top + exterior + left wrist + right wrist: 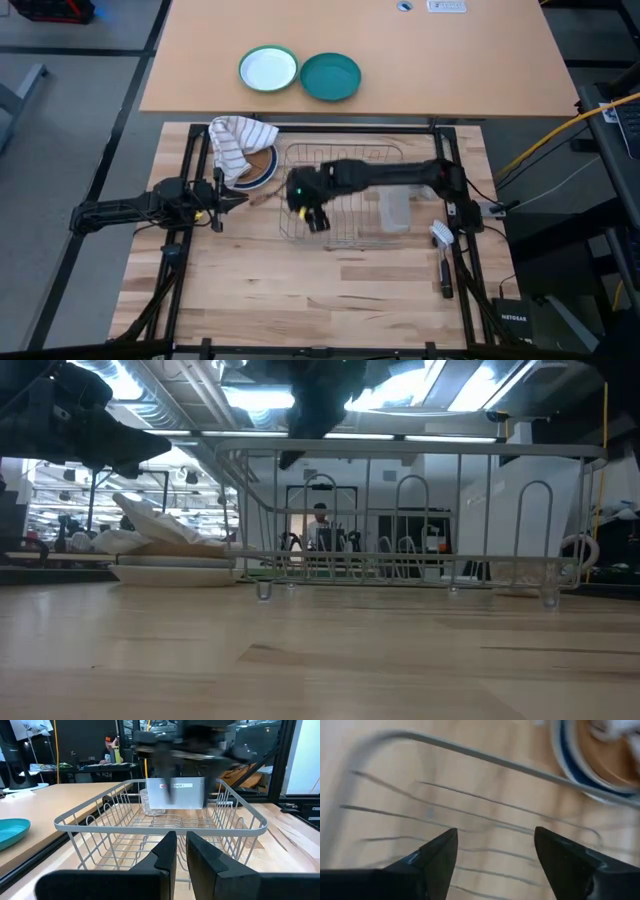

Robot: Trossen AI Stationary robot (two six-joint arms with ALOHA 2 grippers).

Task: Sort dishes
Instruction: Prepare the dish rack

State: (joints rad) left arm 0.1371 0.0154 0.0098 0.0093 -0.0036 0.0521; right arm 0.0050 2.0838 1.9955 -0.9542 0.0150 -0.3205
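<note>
The right pincer (495, 855), spread and empty, hangs over the wire rack (340, 195); it may snag wires reaching the stacked plates (255, 170). Left pincer (181, 852) clenched.

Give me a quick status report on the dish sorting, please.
Right gripper open, over the wire rack. Left gripper nearly shut, empty, beside the rack. Stacked plates untouched, striped towel lying on them.

My view: the wood table (330, 275) carries a wire rack (345, 195), a plate stack (258, 170) under a striped towel (238, 145), and a brush (442, 250); 2 plates (300, 72) sit on the tan table (450, 60) beyond.
</note>
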